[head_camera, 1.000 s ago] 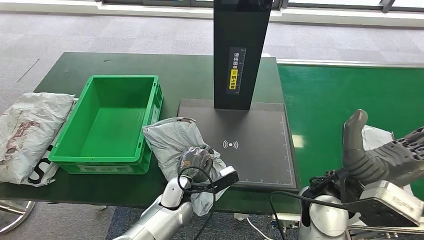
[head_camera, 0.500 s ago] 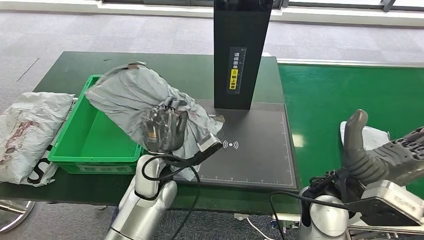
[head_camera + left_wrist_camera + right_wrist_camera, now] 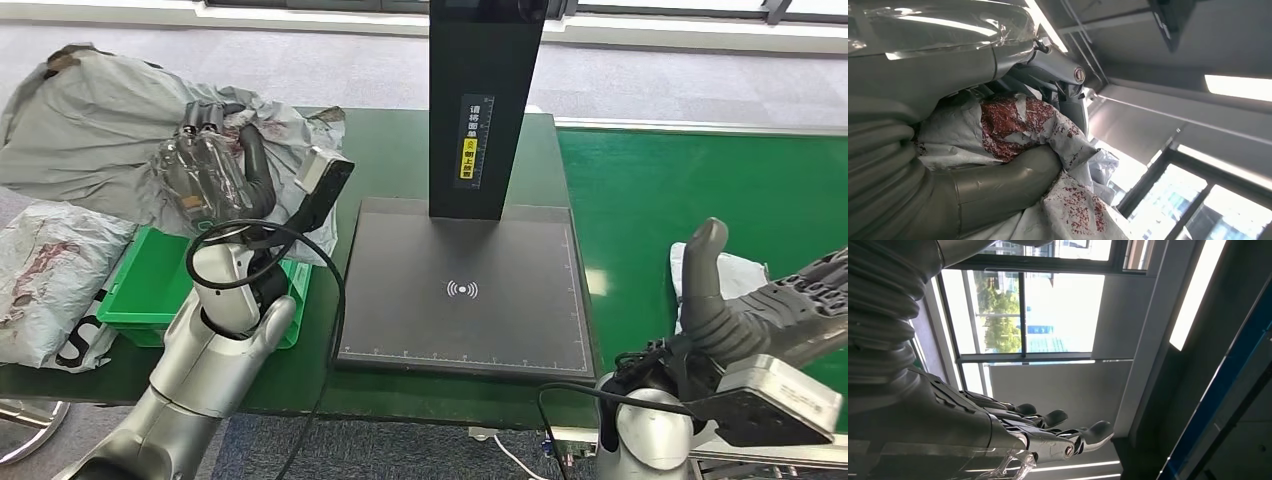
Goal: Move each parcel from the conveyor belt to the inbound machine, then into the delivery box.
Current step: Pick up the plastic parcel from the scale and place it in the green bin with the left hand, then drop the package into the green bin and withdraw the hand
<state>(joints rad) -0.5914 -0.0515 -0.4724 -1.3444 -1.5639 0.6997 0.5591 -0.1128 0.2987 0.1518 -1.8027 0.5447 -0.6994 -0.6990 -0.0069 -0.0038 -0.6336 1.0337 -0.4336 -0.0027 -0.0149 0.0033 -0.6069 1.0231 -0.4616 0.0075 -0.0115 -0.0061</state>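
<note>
Parcel (image 3: 100, 130), soft, light and crinkly, hangs above the green box (image 3: 150, 290), bunched in the left hand (image 3: 215, 170); grasping its middle looks safest. Right hand (image 3: 760, 310) waits empty, fingers spread, over the belt (image 3: 700, 190).

The crinkly grey plastic parcel bag (image 3: 95, 120) looks thin and a bit shiny. The green plastic box (image 3: 145, 290) is smooth. The flat black scanner plate (image 3: 460, 290) is dull. The silver metal left arm (image 3: 210, 350) shines.

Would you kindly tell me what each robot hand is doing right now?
Left robot hand: holding the grey parcel, raised above the green box.
Right robot hand: open, holding nothing.
</note>
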